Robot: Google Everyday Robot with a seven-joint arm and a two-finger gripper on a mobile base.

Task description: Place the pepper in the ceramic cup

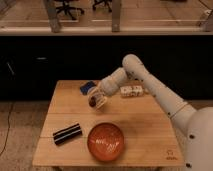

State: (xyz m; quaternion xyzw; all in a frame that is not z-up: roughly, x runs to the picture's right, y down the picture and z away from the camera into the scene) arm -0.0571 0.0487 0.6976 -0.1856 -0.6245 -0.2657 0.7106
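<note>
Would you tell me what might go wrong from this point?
1. The claw hangs over the table's rear middle, crowding the cup; a nudge might tip it.
2. The pepper shows at the cup's edge, so it might drop outside and roll toward the bowl.

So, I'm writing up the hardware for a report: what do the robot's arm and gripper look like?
The arm is off-white, built of smooth, thick tubular segments with rounded, bulbous joints; no cables show. The gripper, over the back of the wooden table, looks pale cream, like the arm.
</note>
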